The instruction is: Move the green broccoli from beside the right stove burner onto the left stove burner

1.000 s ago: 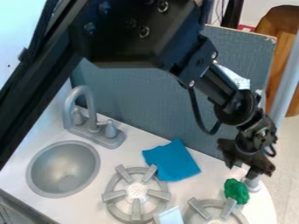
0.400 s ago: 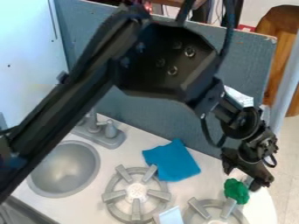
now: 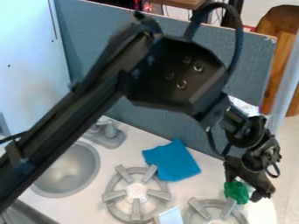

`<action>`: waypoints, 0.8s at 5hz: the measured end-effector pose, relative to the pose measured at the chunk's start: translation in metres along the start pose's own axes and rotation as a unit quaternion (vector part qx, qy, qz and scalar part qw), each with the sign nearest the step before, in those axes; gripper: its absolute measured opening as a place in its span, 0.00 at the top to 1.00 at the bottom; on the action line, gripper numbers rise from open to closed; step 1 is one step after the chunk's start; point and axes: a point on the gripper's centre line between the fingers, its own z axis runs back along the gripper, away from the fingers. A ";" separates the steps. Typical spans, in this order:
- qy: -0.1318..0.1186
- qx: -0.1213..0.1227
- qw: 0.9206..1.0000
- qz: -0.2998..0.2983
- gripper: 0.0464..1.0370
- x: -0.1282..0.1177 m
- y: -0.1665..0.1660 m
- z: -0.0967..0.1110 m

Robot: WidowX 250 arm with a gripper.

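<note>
In the camera view, the arm's dark housing (image 3: 175,78) sits farther toward 4 o'clock than in the earlier frames, and the gripper (image 3: 246,187) is lower, now close around the green thing (image 3: 236,192). Its fingers are apart, one on either side of that crumpled piece; contact is unclear. The green thing lies where it did, at 4 o'clock from the blue cloth (image 3: 172,161), which also keeps its place.

The sink (image 3: 76,173), at 9 o'clock from the cloth, shows its bare grey bowl, the upper-left part hidden by the arm. The faucet (image 3: 109,136) is at 10 o'clock, a stove burner (image 3: 137,190) at 7.
</note>
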 end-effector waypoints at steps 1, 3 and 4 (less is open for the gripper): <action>-0.010 -0.007 1.000 -0.011 0.09 0.002 -0.005 -0.001; -0.033 0.012 0.999 -0.005 0.63 -0.006 -0.004 -0.008; -0.035 0.008 0.999 -0.011 0.68 -0.011 -0.009 -0.008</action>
